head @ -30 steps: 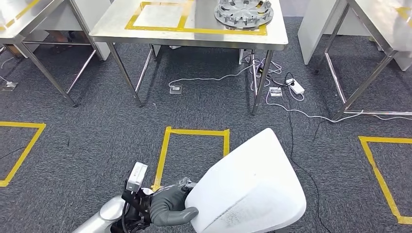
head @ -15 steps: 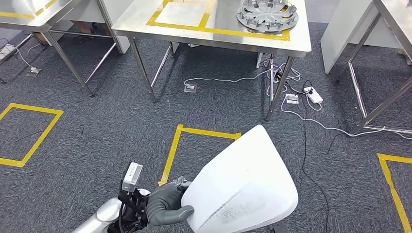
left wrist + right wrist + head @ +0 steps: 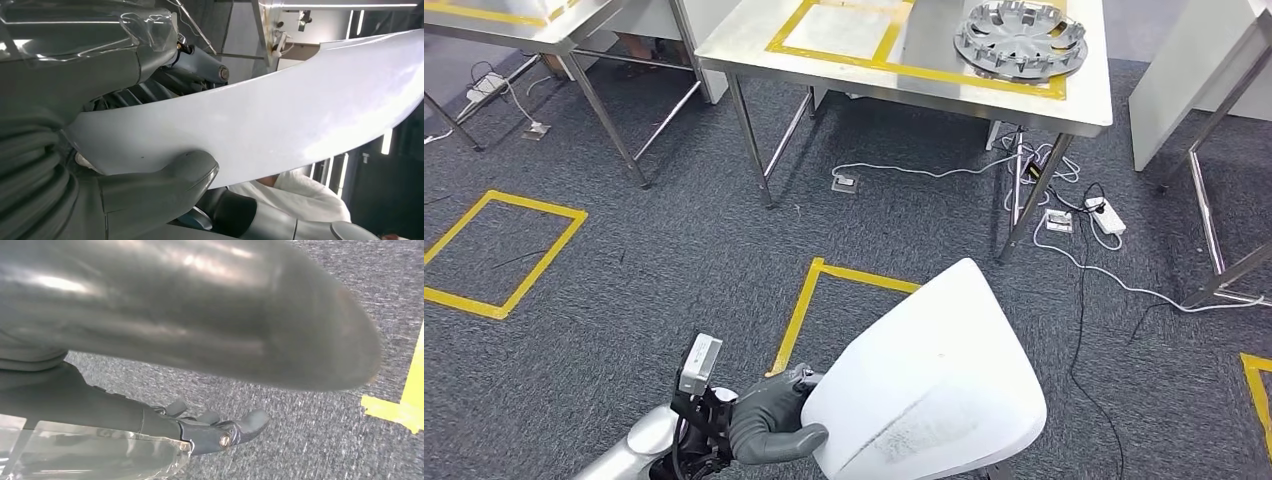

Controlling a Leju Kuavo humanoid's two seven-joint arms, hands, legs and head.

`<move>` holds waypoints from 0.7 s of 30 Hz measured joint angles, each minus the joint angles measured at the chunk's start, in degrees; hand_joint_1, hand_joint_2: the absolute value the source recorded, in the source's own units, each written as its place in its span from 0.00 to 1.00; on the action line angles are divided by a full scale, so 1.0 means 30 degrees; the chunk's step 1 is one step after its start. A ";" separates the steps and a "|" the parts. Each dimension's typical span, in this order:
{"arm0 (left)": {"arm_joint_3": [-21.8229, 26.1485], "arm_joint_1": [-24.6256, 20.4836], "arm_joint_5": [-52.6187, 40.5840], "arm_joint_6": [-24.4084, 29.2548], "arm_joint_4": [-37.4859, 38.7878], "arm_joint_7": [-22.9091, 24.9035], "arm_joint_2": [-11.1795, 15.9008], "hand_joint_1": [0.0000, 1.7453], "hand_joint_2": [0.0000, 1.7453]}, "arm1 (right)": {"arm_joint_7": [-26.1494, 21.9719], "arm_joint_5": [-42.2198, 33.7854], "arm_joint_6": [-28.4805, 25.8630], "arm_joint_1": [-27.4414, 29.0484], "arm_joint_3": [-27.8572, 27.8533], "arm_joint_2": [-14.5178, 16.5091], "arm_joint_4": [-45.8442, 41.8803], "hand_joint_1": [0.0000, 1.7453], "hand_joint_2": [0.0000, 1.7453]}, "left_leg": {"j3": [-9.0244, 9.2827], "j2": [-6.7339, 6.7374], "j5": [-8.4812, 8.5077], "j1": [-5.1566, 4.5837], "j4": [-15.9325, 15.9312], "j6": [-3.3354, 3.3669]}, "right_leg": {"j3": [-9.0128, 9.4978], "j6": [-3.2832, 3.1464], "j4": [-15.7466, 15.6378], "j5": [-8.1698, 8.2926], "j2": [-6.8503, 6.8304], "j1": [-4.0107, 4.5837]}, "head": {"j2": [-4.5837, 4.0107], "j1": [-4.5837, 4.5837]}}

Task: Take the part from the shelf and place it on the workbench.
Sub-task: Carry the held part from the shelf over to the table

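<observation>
Part (image 3: pixel 929 385), big and white, sits in the left hand (image 3: pixel 769 428): thumb on top, fingers (image 3: pixel 165 87) under its edge. Right hand (image 3: pixel 220 432) holds nothing, fingers apart.

My right hand (image 3: pixel 215 432) hangs above the floor. Its dark fingers (image 3: pixel 252 421) are stretched out and a little apart, and nothing is between them. Under the hand lies a grey carpet (image 3: pixel 300 430). A strip of yellow tape (image 3: pixel 400 405) is stuck on the carpet, well apart from my fingers. A big dark rounded shape is very close to the camera and blurred; I cannot tell what it is.
</observation>
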 joint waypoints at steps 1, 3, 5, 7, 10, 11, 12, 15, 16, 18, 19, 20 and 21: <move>0.0014 0.0002 -0.0064 0.0027 -0.0007 -0.0044 0.0007 1.00 1.00 | 0.0007 0.0018 0.0056 -0.0014 0.0000 0.0018 -0.0002 0.00 0.00 | 0.0001 0.0027 -0.0047 0.0042 0.0017 -0.0056 | 0.0016 -0.0145 -0.0006 -0.0001 -0.0001 -0.0023 | 0.0000 -0.0006; 0.0056 -0.0002 -0.0171 0.0075 -0.0038 -0.0131 0.0029 1.00 1.00 | 0.0004 0.0107 0.0193 -0.0040 0.0000 0.0024 -0.0005 0.00 0.00 | -0.0204 0.0265 -0.0399 0.0124 0.0546 -0.0229 | 0.0146 -0.0400 -0.0041 -0.0040 -0.0003 -0.0083 | 0.0000 -0.0039; 0.0120 -0.0008 -0.0280 0.0142 -0.0066 -0.0204 0.0049 1.00 1.00 | 0.0000 0.0259 0.0373 -0.0052 0.0004 -0.0040 -0.0005 0.00 0.00 | -0.1136 0.0583 -0.1324 0.0189 0.2507 -0.0427 | 0.0306 -0.0617 -0.0060 -0.0130 -0.0020 -0.0091 | 0.0000 -0.0095; 0.0160 0.0009 -0.0390 0.0228 -0.0069 -0.0244 0.0078 1.00 1.00 | 0.0000 0.0374 0.0550 -0.0049 0.0007 -0.0153 -0.0005 0.00 0.00 | -0.2535 0.0738 -0.2174 0.0241 0.5053 -0.0528 | 0.0404 -0.0755 -0.0059 -0.0220 -0.0049 -0.0017 | 0.0000 -0.0119; 0.0184 0.0045 -0.0524 0.0299 -0.0075 -0.0260 0.0131 1.00 1.00 | -0.0004 0.0410 0.0619 -0.0050 0.0007 -0.0266 -0.0005 0.00 0.00 | -0.2734 0.0800 -0.1159 0.0217 0.4651 -0.0313 | 0.0611 -0.0825 -0.0060 -0.0381 -0.0053 0.0117 | 0.0000 -0.0124; 0.0206 0.0045 -0.0568 0.0308 -0.0097 -0.0264 0.0138 1.00 1.00 | -0.0009 0.0417 0.0619 -0.0051 0.0007 -0.0281 -0.0005 0.00 0.00 | -0.2144 0.0818 -0.0374 0.0154 0.3274 -0.0096 | 0.0714 -0.0830 -0.0069 -0.0452 -0.0048 0.0152 | 0.0000 -0.0123; 0.0239 0.0042 -0.0608 0.0311 -0.0131 -0.0271 0.0144 1.00 1.00 | -0.0020 0.0430 0.0619 -0.0061 0.0007 -0.0273 -0.0005 0.00 0.00 | -0.1531 0.0879 0.0148 0.0069 0.1989 0.0133 | 0.0800 -0.0806 -0.0079 -0.0527 -0.0044 0.0228 | 0.0000 -0.0100; 0.0310 0.0046 -0.0705 0.0326 -0.0277 -0.0313 0.0149 1.00 1.00 | -0.0056 0.0466 0.0619 -0.0095 0.0009 -0.0257 -0.0011 0.00 0.00 | -0.0664 0.0997 0.0312 -0.0214 0.0141 0.0604 | 0.0952 -0.0488 -0.0109 -0.0539 -0.0092 0.0263 | 0.0000 -0.0062; 0.0315 0.0061 -0.0748 0.0328 -0.0323 -0.0322 0.0148 1.00 1.00 | -0.0062 0.0475 0.0619 -0.0094 0.0011 -0.0264 -0.0013 0.00 0.00 | -0.0490 0.0924 0.0283 -0.0256 -0.0109 0.0720 | 0.1035 -0.0332 -0.0075 -0.0445 -0.0126 0.0233 | 0.0000 -0.0077; 0.0319 0.0093 -0.0825 0.0324 -0.0390 -0.0330 0.0124 1.00 1.00 | -0.0075 0.0497 0.0619 -0.0107 0.0024 -0.0281 -0.0013 0.00 0.00 | 0.0158 0.0804 0.0330 -0.0214 -0.0613 0.0940 | 0.1058 -0.0221 0.0337 -0.0545 -0.0138 0.0220 | -0.0002 -0.0070; 0.0322 0.0088 -0.0845 0.0324 -0.0419 -0.0333 0.0089 1.00 1.00 | -0.0084 0.0503 0.0617 -0.0155 0.0031 -0.0306 -0.0016 0.00 0.00 | 0.0448 0.0758 0.0371 -0.0154 -0.0787 0.1020 | 0.0816 -0.0317 0.0890 -0.0878 -0.0095 0.0217 | -0.0002 -0.0035; 0.0319 0.0088 -0.0856 0.0324 -0.0433 -0.0337 0.0053 1.00 1.00 | -0.0093 0.0493 0.0601 -0.0201 0.0036 -0.0346 -0.0020 0.00 0.00 | 0.0622 0.0744 0.0401 -0.0114 -0.0881 0.1047 | 0.0312 -0.0425 0.1812 -0.1338 -0.0045 0.0192 | -0.0002 -0.0008; 0.0317 0.0100 -0.0861 0.0324 -0.0443 -0.0339 0.0022 1.00 1.00 | -0.0098 0.0459 0.0554 -0.0229 0.0038 -0.0386 -0.0024 0.00 0.00 | 0.0657 0.0714 0.0396 -0.0093 -0.0901 0.1061 | -0.0411 -0.0469 0.3022 -0.1804 0.0004 0.0170 | -0.0002 0.0018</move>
